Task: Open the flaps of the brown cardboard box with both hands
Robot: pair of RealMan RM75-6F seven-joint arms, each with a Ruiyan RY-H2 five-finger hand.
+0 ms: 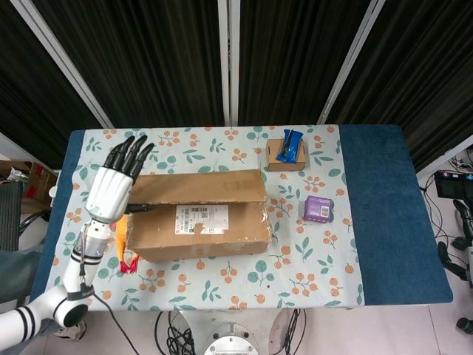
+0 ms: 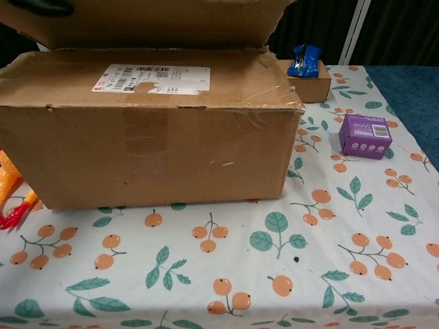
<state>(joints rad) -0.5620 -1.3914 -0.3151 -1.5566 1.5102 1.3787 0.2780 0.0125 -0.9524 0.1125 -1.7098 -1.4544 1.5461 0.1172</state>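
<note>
While lying in the middle of the flowery worktop (image 1: 222, 285), a big brown cardboard box (image 1: 199, 233) with one long flap (image 1: 199, 187) tipped up at the back. Under that flap, another flap lying flat, with a white label (image 1: 198, 220) stuck on top and shiny clear tape across it. At the left end of the box, the left hand (image 1: 114, 185), white on the back with dark fingers (image 1: 131, 151) spread and pointing away toward the curtain. Thumb tucked under the raised flap, other fingers above it, so holding up the flap's left end. In the chest view, only a dark bit of that hand (image 2: 41, 7) at the very top, pressed on the lifted flap. No sight of the right hand in the chest view, only at the far right edge of the head view. Just left of the box, an orange and red toy (image 1: 123, 248) peeking out from under the left arm, touching the worktop. Well apart to the right, a little purple box (image 1: 318, 208) on the cloth. Farther back, near the curtain, a small brown box (image 1: 287, 157) with a blue packet (image 1: 290, 146) sticking out of its top. On the right side, a plain blue strip of worktop (image 1: 384, 207) with no flowers.
</note>
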